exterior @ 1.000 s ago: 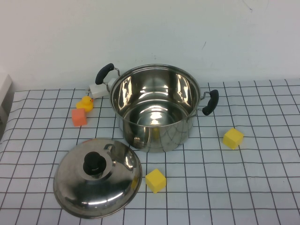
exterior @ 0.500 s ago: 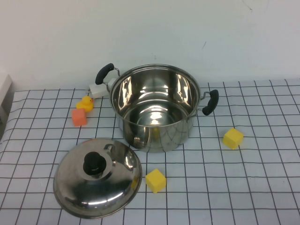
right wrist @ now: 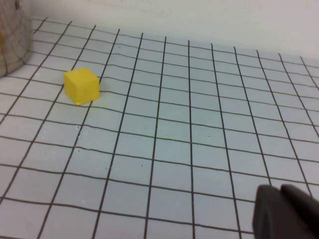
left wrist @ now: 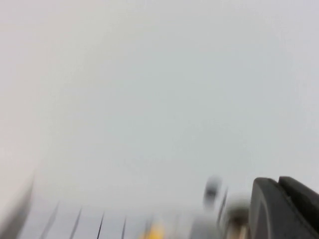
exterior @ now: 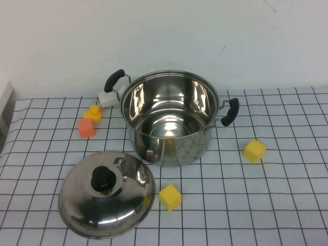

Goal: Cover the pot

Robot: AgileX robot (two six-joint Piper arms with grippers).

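The steel pot [exterior: 171,115] stands open and empty at the back middle of the grid cloth, with black handles at its left [exterior: 114,80] and right [exterior: 230,111]. The domed steel lid [exterior: 106,193] with a black knob [exterior: 103,180] lies flat on the cloth in front of the pot, to its left. Neither arm shows in the high view. My left gripper [left wrist: 278,186] shows only in the blurred left wrist view, shut and empty. My right gripper [right wrist: 280,191] is shut and empty, low over bare cloth. The pot's wall [right wrist: 12,40] is at the edge of the right wrist view.
A yellow cube [exterior: 170,197] lies beside the lid. Another yellow cube [exterior: 254,151] lies right of the pot and shows in the right wrist view [right wrist: 81,85]. A rubber duck [exterior: 93,112], an orange cube [exterior: 86,128] and a white block [exterior: 107,98] sit left of the pot.
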